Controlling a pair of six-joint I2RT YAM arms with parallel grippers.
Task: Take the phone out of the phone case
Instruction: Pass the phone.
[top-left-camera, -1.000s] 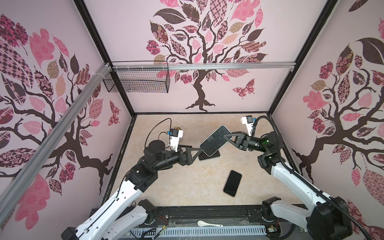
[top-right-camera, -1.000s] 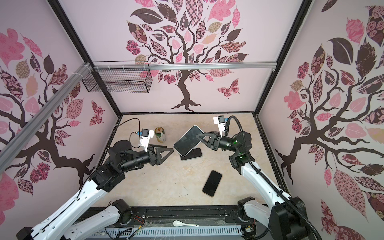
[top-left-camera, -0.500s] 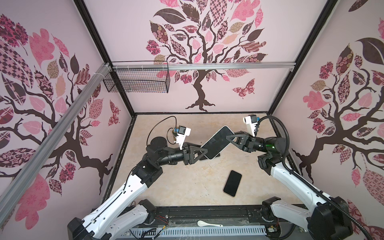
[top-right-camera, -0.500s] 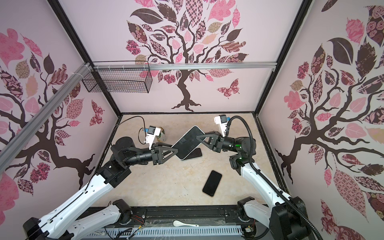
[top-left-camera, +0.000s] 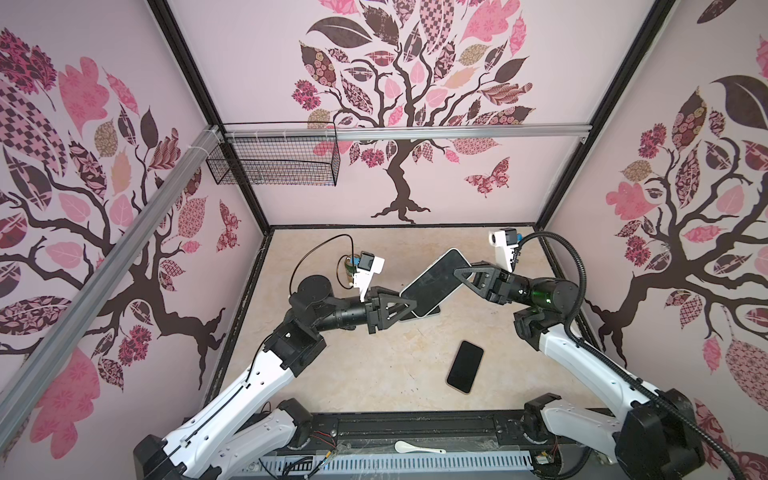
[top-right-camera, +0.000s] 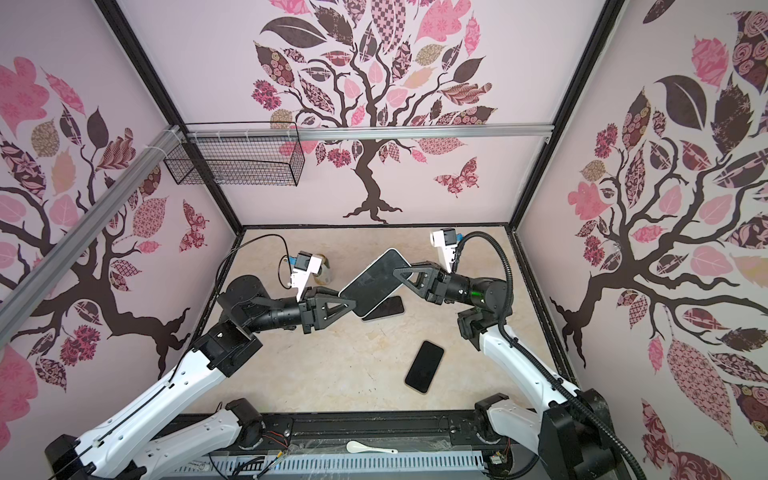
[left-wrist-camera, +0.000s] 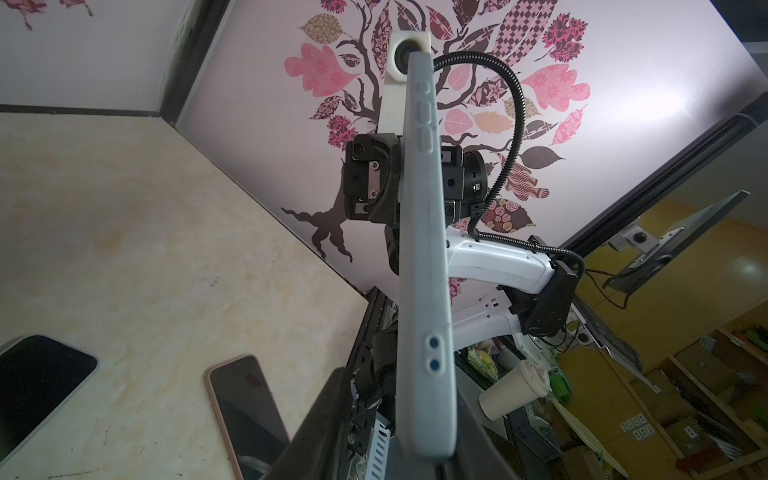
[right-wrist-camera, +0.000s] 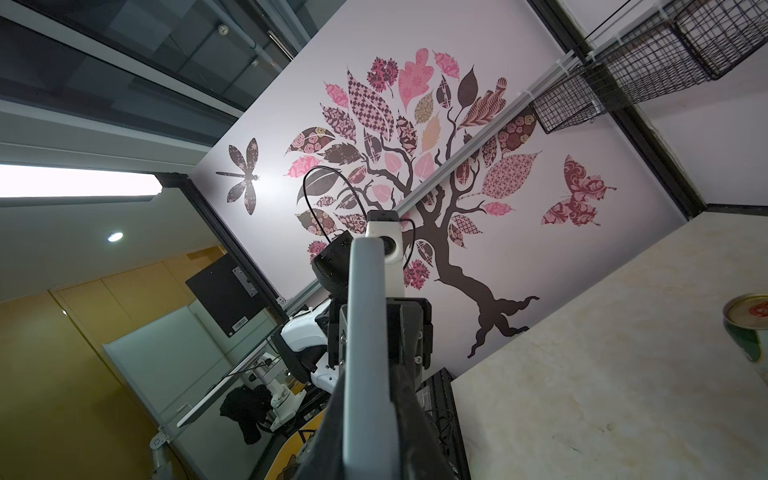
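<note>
Jaws of the right gripper (top-left-camera: 457, 271) pinch the far end of the cased phone (top-left-camera: 436, 284), tilted above the counter (top-left-camera: 374, 365), its length running to the left gripper (top-left-camera: 409, 306), whose jaws straddle the near end, grip unclear.

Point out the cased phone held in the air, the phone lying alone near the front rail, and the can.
cased phone (top-left-camera: 435, 286), in a top view, middle of its dark screen.
lone phone (top-left-camera: 465, 366), in a top view, centre of its screen.
can (right-wrist-camera: 746, 338), right wrist view, its green side.
</note>
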